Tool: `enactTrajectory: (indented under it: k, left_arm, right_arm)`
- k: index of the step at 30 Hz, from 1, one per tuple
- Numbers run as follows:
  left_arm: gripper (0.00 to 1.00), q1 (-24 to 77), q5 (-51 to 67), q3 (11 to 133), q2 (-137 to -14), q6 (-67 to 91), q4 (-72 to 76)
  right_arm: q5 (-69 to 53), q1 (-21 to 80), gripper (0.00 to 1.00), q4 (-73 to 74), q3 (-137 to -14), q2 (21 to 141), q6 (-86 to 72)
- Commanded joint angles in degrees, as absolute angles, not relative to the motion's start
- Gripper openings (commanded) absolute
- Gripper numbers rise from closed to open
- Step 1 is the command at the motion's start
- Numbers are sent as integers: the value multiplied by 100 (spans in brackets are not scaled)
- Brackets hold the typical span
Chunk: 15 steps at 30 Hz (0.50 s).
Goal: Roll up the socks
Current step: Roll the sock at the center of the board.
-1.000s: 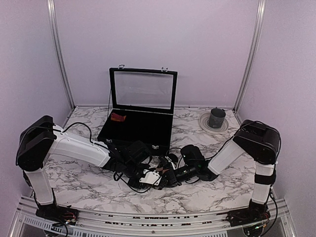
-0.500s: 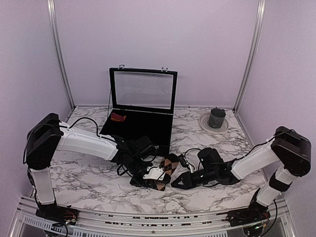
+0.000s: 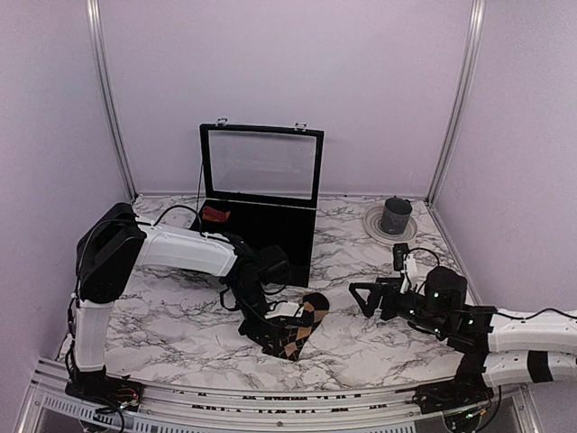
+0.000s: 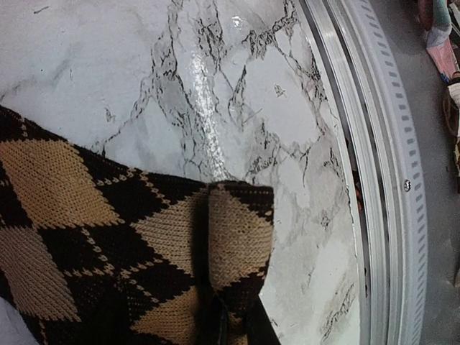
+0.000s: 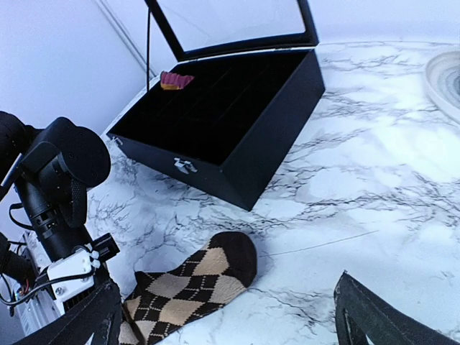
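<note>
on the marble table, left jaws pinch the argyle sock — grip mostly hidden — right jaws spread.

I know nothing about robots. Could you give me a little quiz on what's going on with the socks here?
1. True or false: the right gripper is clamped on the argyle sock.
2. Where is the red sock? A) inside the black case; B) in the right gripper; C) lying on the argyle sock.
3. Which gripper pinches the argyle sock?
Key: 1 false: it stands wide open, apart from the sock. 2 A. 3 the left gripper.
</note>
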<state>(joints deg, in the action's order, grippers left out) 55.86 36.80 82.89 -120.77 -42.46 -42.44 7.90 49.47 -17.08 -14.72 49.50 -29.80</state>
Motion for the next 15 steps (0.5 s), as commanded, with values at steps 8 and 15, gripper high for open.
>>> enactTrajectory:
  k: [8,15]
  left_arm:
    - [1,5322,4146,8982,-12915,-3803,-5457]
    - [1,5288,4059,9230,-13280,-3606,-5699]
  right_arm:
    - [1836,6969,86,-3315,-746,5643,-545]
    - [1646,7675,67,-3692,-1778,7669,633]
